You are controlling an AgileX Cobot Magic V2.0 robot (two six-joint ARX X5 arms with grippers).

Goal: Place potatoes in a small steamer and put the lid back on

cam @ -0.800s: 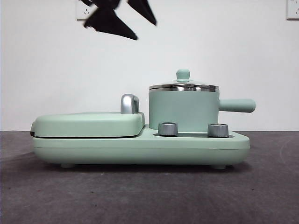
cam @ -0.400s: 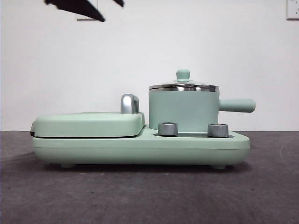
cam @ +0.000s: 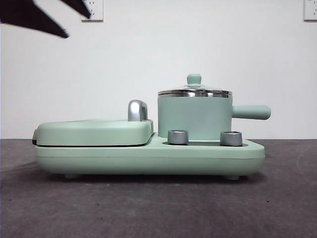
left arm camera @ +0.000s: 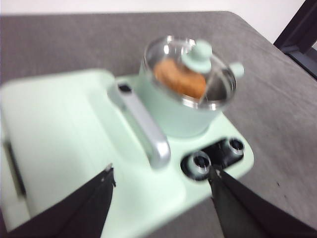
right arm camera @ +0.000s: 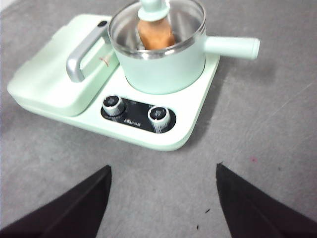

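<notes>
The mint-green small steamer (cam: 194, 118) stands on the right half of the cooker base, its side handle (cam: 251, 112) pointing right. The glass lid (cam: 194, 91) with its green knob sits on the steamer. The orange-brown potato (left arm camera: 179, 79) lies inside under the lid; it also shows in the right wrist view (right arm camera: 155, 33). My left gripper (left arm camera: 161, 179) is open and empty, high above the griddle side; it shows as a black tip at the front view's top left (cam: 49, 17). My right gripper (right arm camera: 163, 176) is open and empty, high over the table before the cooker.
The flat mint-green griddle (cam: 94, 132) with a chrome handle (cam: 137, 110) fills the base's left half. Two steel knobs (cam: 178, 137) sit on the base's front. Grey table all around; a dark frame (left arm camera: 302, 37) stands beyond the table's edge.
The black gripper tip in the front view has moved left and up, from above the griddle handle to the top left corner. The steamer, lid and griddle have not moved.
</notes>
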